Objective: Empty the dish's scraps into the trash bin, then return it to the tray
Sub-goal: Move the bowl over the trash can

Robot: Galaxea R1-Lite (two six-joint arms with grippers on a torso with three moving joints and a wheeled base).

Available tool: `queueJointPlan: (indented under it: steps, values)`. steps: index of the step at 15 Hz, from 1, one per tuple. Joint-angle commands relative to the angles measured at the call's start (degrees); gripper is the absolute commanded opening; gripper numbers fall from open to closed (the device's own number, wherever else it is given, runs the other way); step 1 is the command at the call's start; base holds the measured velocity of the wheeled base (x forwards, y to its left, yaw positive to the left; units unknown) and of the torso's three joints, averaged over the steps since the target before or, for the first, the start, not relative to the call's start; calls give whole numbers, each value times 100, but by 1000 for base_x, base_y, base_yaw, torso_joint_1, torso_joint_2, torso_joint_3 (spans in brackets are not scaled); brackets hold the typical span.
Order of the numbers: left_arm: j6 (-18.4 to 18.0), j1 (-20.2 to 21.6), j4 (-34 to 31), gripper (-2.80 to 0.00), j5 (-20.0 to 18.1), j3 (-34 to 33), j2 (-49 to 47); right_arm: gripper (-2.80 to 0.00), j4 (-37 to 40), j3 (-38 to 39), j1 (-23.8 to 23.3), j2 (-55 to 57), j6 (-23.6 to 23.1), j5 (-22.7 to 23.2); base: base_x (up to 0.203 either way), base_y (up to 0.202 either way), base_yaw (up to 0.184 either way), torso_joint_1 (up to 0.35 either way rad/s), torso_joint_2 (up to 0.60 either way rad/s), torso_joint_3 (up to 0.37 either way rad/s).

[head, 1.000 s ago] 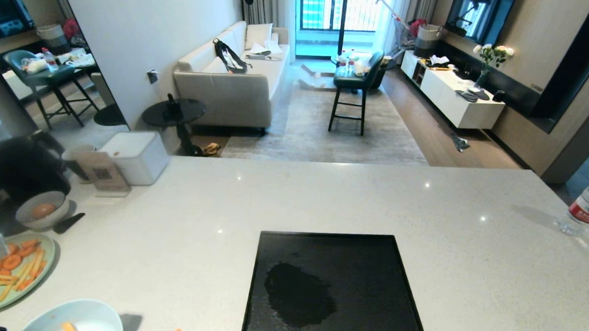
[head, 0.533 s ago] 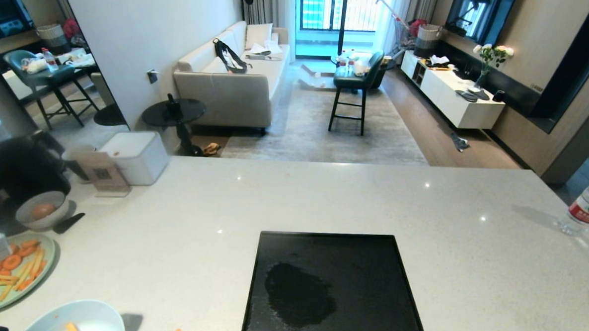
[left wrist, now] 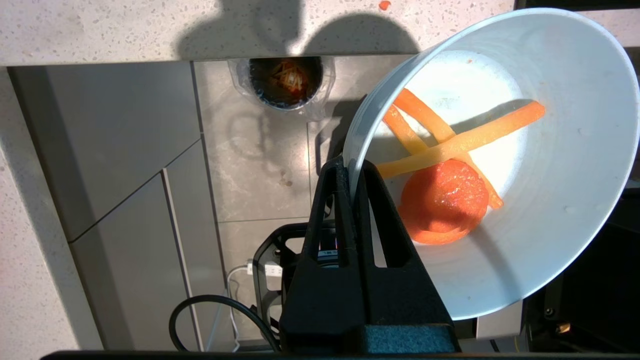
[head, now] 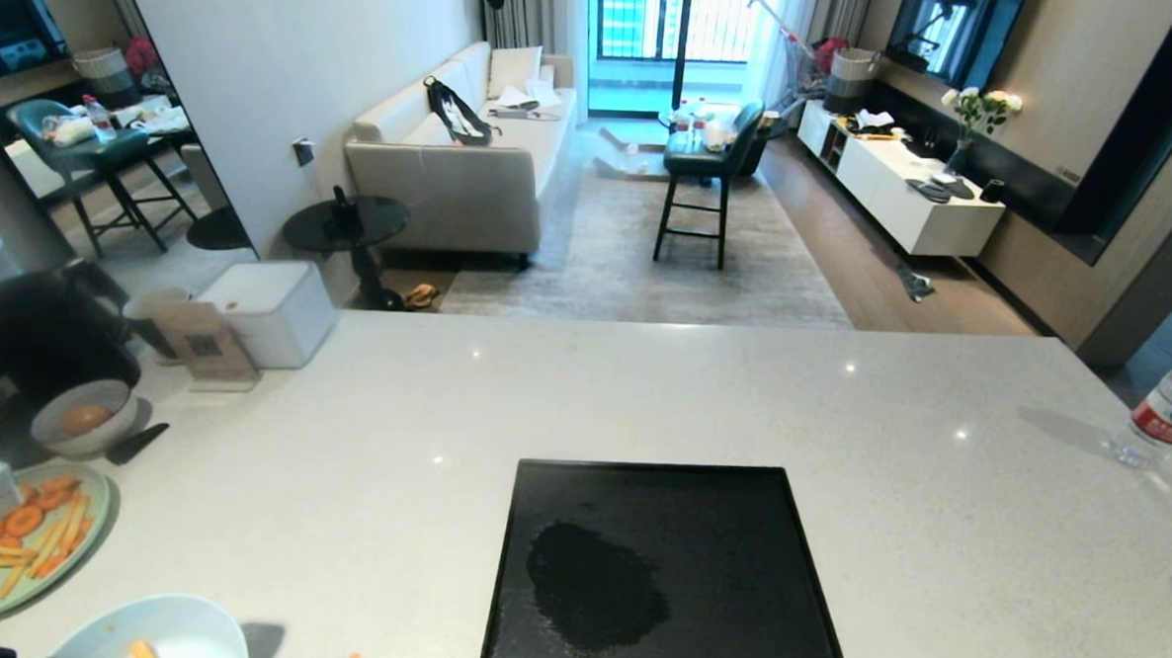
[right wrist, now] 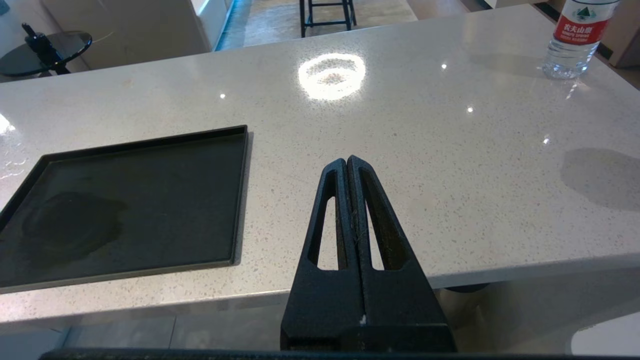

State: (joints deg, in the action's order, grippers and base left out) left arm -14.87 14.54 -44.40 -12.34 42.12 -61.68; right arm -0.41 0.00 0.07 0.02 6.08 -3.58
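Scraps (left wrist: 440,165) undumped: left claw (left wrist: 351,167) clamped on dish (left wrist: 560,150) rim, short of trash bin (left wrist: 286,82); tray (head: 664,570) return pending.

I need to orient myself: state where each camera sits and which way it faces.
Head: high, facing forward and down over the counter and tray; no arm shows.
Left wrist: behind the left claw, shut on the dish, facing down to the trash bin.
Right wrist: behind the shut right claw, facing across the counter.
Head and right wrist share the tray.
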Motion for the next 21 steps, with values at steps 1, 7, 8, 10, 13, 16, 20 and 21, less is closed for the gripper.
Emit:
queueJointPlan:
  steps: [1, 7, 8, 10, 13, 16, 20, 21]
  values:
    - [-7, -4, -24, -280, -6, 16, -1, -280, -2, 0, 1, -2, -1, -2, 0, 0, 0, 0, 0, 0]
    - [2, -4, -24, -280, 47, 24, -10, -280, -2, 0, 1, -2, 7, -2, -176, 0, 0, 1, 3, 0]
    - [2, -4, -24, -280, 47, 24, -10, -280, -2, 0, 1, -2, 6, -2, -193, 0, 0, 3, 3, 2]
    - [-2, -13, -24, -280, 47, 24, -6, -280, -2, 0, 1, -2, -2, -1, -196, 0, 1, -1, 2, 2]
    - [2, -12, -24, -280, 47, 24, 7, -280, -2, 0, 1, -2, 7, 5, -195, 0, -1, 4, 7, 2]
    - [2, -4, -24, -280, 47, 24, 25, -280, -2, 0, 1, -2, 2, -2, -197, 0, -1, 3, 2, 2]
    - [-5, -4, -24, -280, -2, 37, 34, -280, -2, 0, 1, -2, -1, -2, -192, 0, 0, 3, 1, 3]
    - [-7, -4, -24, -280, -14, 33, 34, -280, -2, 0, 1, -2, 7, 6, -93, 0, -5, -3, 6, 3]
